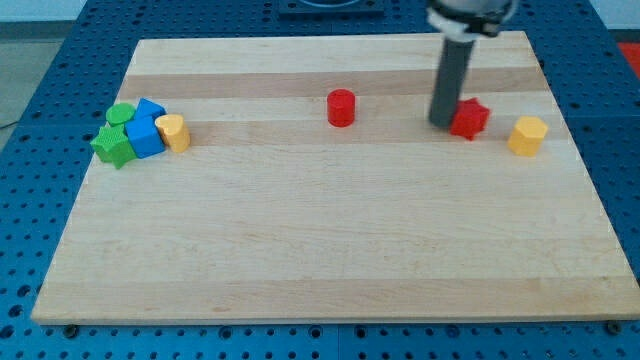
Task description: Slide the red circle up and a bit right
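Sat alone mid-bench: red circle [342, 107], untouched. Rested against a red star-like block [470, 118], well right of it: my tip [441, 123]. No jaws fitted, so no state to tell.

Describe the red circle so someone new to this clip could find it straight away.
On the wooden board, look along the upper band near the middle. The red circle stands alone there, a small cylinder. The other red block, toward the view's right, is angular, with my tip against its left side.

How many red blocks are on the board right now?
2. The red circle stands alone near the top middle; the other red block sits further right, touching my tip on its left. None seem hidden.
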{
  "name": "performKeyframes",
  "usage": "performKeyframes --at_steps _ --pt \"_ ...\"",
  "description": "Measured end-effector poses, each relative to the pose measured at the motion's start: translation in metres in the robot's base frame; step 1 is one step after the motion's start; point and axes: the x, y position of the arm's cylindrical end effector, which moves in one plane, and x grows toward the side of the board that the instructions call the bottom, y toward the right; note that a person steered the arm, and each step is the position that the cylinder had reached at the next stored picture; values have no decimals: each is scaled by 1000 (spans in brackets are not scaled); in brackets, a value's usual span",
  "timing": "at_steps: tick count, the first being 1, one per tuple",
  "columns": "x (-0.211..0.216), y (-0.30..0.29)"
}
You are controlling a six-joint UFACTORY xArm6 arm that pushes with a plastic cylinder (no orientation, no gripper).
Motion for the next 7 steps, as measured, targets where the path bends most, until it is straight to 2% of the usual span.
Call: performKeyframes --at_steps 1,2,3,4,5,6,7 --pt "-10 47" --pt "-11 33" --pt "-30 8" --pt "-69 -27" --pt "-98 -85" --pt "-68 -171" --pt "-19 -239"
